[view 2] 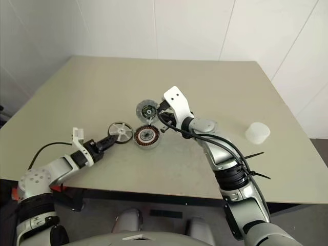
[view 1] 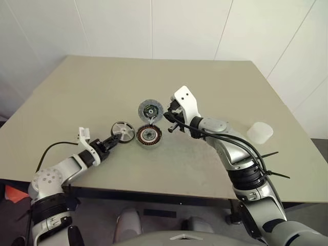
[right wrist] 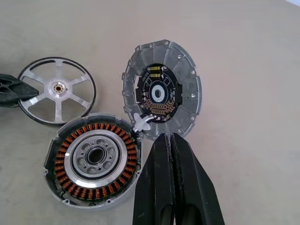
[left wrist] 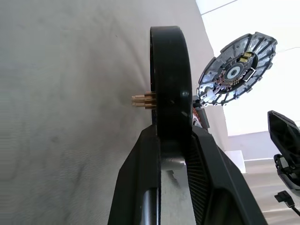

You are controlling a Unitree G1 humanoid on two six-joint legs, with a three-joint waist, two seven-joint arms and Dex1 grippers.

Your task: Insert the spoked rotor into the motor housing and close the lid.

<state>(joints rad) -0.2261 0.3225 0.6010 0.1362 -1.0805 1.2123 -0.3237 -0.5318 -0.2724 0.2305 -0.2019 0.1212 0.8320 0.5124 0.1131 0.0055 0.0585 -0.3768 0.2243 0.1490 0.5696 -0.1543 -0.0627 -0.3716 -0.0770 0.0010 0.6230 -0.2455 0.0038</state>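
The spoked rotor, a dark ring with pale spokes, sits just left of the motor housing, whose copper windings face up on the table. My left gripper is shut on the rotor's dark rim, seen edge-on between its fingers. The lid, a grey disc with a dark hub and green-yellow marks, stands tilted up behind the housing, joined to it by a short wire. My right gripper is shut above the table beside the lid, reaching in from the right.
A translucent white plastic cup stands on the beige table at the right, away from both arms. The table's front edge runs close below my left forearm. A white wall rises behind the table.
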